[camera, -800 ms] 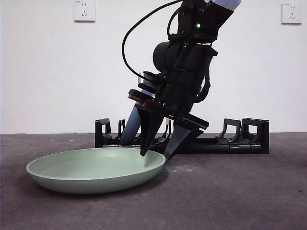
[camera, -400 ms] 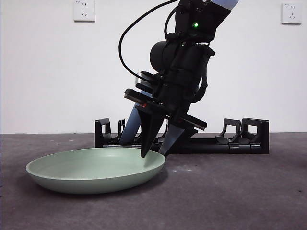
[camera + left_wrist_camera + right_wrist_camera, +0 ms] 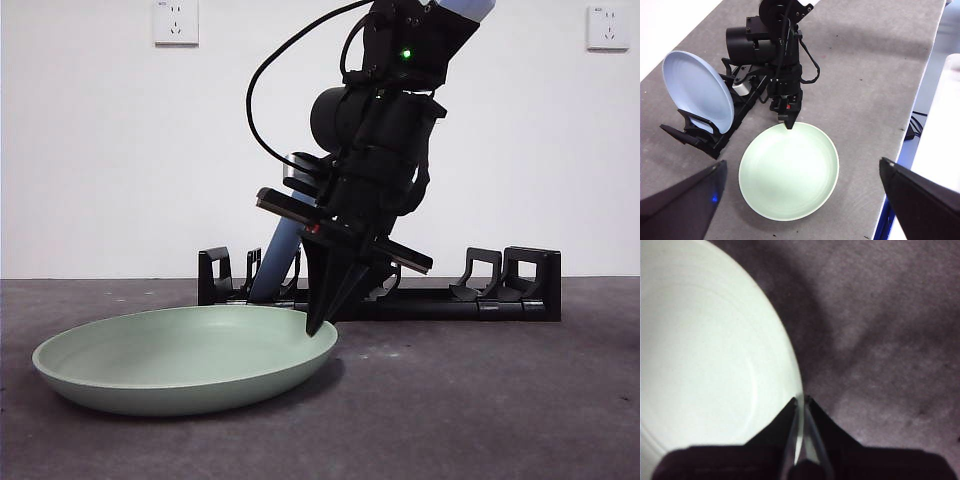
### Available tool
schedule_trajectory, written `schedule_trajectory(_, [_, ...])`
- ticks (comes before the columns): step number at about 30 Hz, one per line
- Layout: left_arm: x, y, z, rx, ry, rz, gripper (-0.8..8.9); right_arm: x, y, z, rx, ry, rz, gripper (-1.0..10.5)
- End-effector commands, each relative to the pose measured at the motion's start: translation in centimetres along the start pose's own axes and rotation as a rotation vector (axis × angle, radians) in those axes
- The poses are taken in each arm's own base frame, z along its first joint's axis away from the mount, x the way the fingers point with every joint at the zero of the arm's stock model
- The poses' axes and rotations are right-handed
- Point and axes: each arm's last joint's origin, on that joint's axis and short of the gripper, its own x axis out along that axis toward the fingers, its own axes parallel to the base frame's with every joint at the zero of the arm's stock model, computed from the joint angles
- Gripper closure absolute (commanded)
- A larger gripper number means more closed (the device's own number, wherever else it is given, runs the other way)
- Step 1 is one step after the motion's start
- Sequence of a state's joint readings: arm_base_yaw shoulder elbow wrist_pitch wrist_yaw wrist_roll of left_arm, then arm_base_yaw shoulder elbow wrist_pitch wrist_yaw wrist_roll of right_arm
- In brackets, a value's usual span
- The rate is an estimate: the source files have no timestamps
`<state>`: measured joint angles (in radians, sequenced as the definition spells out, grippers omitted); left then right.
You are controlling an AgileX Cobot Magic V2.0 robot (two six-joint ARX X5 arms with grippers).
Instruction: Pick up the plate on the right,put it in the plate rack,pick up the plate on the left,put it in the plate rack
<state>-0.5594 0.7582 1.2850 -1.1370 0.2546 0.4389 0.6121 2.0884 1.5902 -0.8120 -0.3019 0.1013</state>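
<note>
1. The round pale green plate point(image 3: 185, 358) lies flat on the dark grey table point(image 3: 480, 400), in front of the long low black plastic plate rack point(image 3: 510, 295). It is on its base and not in the rack, so I judge it is the plate that the task needs now.
2. A round pale blue plate point(image 3: 697, 90) stands upright on its edge between the prongs at one end of the rack. This suggests that one plate is already placed.
3. The right gripper point(image 3: 318, 326) comes down tilted from above to the rim of the green plate on the side near the rack. I think the tilt lets one finger go inside the rim and one outside.
4. Its fingers point(image 3: 790, 426) are clenched on the thin rim, with only the plate's edge between them.
5. The left gripper point(image 3: 800, 200) waits high above the table. Its fingers are spread wide apart and hold nothing.
</note>
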Motion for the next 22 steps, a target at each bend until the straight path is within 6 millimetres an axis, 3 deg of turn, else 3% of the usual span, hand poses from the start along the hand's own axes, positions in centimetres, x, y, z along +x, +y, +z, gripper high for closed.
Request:
schedule_trajectory(1, [0.2, -0.1, 0.1, 0.024, 0.002, -0.019, 2.98, 1.0, -0.2, -0.2, 0.009, 0.025, -0.018, 9.6])
schedule_trajectory(7, [1.0, -0.4, 0.4, 0.089, 0.024, -0.084, 2.98, -2.0, 0.3, -0.8, -0.004, 0.03, -0.019, 9.6])
schedule_trajectory(13, [2.7, -0.9, 1.0, 0.177, 0.074, -0.14, 2.99, -9.5, 1.7, -2.1, -0.046, -0.099, -0.016, 9.6])
schedule_trajectory(19, [5.2, -1.6, 2.0, 0.295, 0.125, -0.18, 2.99, -17.6, 2.1, -5.5, -0.048, -0.22, -0.032, 9.6])
schedule_trajectory(22, [6.5, -2.2, 2.8, 0.369, 0.128, -0.184, 2.99, -20.3, 1.9, -7.4, -0.037, -0.24, -0.045, 9.6])
